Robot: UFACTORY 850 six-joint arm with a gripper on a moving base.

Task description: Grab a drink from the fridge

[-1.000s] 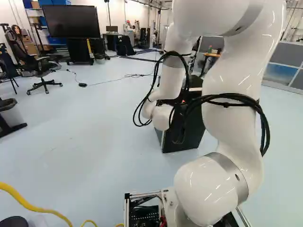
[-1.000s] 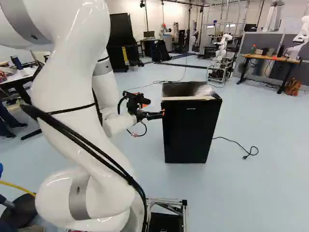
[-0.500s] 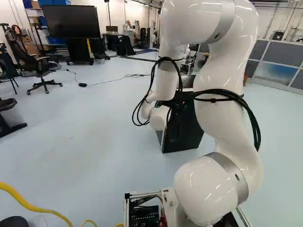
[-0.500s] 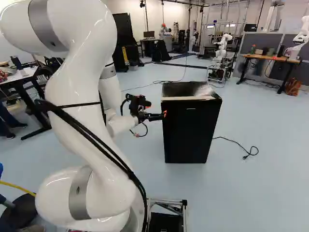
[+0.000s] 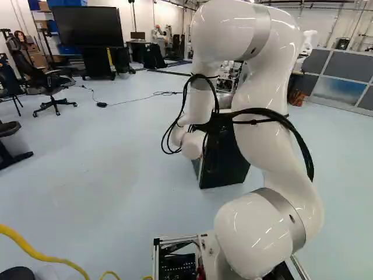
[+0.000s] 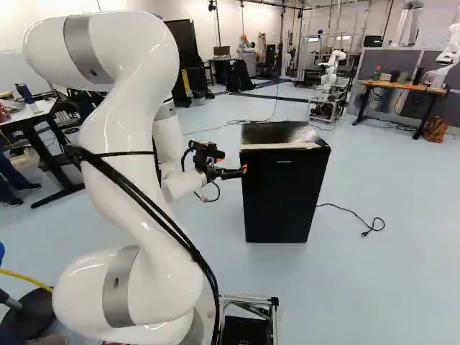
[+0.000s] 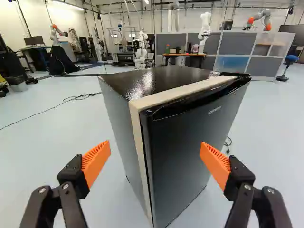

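In the right base view my gripper [image 6: 236,172] stands at the left upper edge of the small black fridge [image 6: 282,190]. The wrist view shows the gripper [image 7: 156,162] open wide, nothing between its orange pads. Ahead of it there is the fridge [image 7: 190,142], its door closed, one corner facing the gripper and a pale strip running along the door's edge. Whether a finger touches the fridge I cannot tell. In the left base view the arm's wrist and cables partly cover the fridge [image 5: 227,160]. No drink is visible at the fridge.
A power cord [image 6: 359,221] lies on the floor right of the fridge. Another robot [image 6: 330,75] stands behind it, and a wooden-topped desk [image 6: 404,87] is at the back right. At the left of the right base view is a table [image 6: 32,115].
My arm's upper part and elbow have shifted left in the left base view and right in the right base view, while the gripper has barely moved. Base and fridge have stayed put.
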